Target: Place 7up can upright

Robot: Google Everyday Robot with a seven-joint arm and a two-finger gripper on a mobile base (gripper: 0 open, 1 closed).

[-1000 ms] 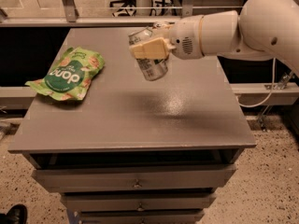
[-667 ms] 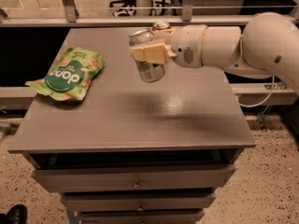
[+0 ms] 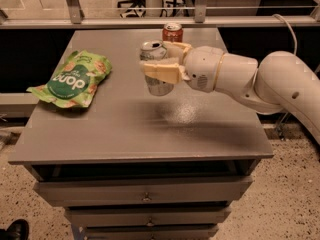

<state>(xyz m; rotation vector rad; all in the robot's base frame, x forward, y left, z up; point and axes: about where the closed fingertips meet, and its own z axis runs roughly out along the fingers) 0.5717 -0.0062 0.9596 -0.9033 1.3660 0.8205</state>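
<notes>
Landmark is the grey metal table [image 3: 125, 134], with shallow drawers [image 3: 145, 190] stacked under its top. Soft glare on the top near the middle. Behind it a pale rail [image 3: 100, 22] runs across, and past that there are office chairs [image 3: 132, 4], I think, though it's murky back there. Speckled floor [image 3: 290, 194] to the table's right, dark gaps on either side. The gripper [image 3: 157, 59] clamps the 7up can [image 3: 159, 86] above the table's back half.

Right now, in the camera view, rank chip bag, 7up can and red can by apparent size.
Largest: chip bag
Then 7up can, held by the tool over the table
red can looks smallest, but sits farther back, so unsure
</notes>
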